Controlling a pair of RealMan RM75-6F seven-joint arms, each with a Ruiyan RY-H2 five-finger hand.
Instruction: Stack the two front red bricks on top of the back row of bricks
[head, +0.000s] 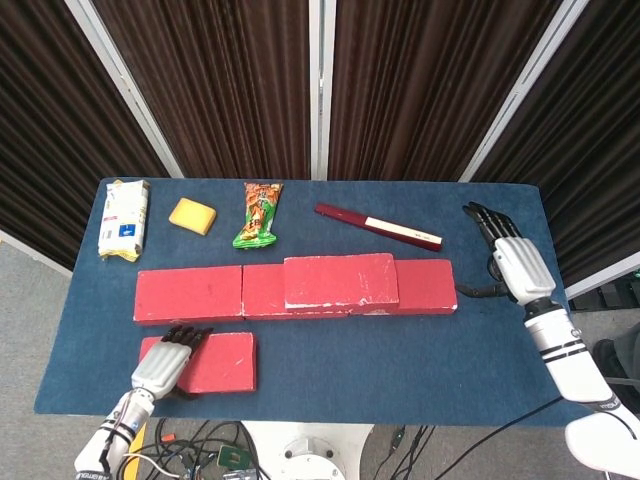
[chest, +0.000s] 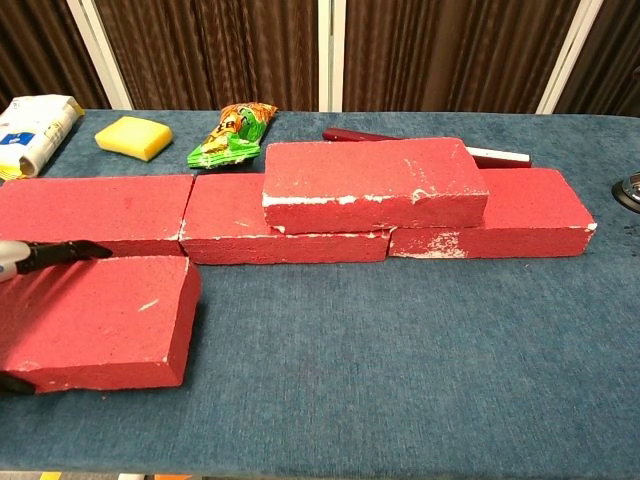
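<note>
- The worktop (head: 420, 350), covered in blue cloth, fills the middle of the head view; the cloth looks grippy, so I judge a brick will not skid on it.
- The back row of bricks (head: 190, 295) runs across the centre of the frame, three red blocks end to end. They look stiff and dense, a firm base for stacking.
- The stacked red brick (head: 340, 281) already lies flat on that row, right of centre, bridging two blocks. Its edges show white chipping, so I judge the corners crumbly.
- The front red brick (head: 222, 362) sits at the lower left, near the worktop's front edge. In the chest view its near side looks slightly raised. It is probably heavy and rough; take it across its short width, near the middle.
- The left hand (head: 162, 366) rests on that brick's left end, fingers curled over its far edge, apparently gripping it.
- The right hand (head: 512, 262), at the right edge, holds nothing, fingers apart and extended.
</note>
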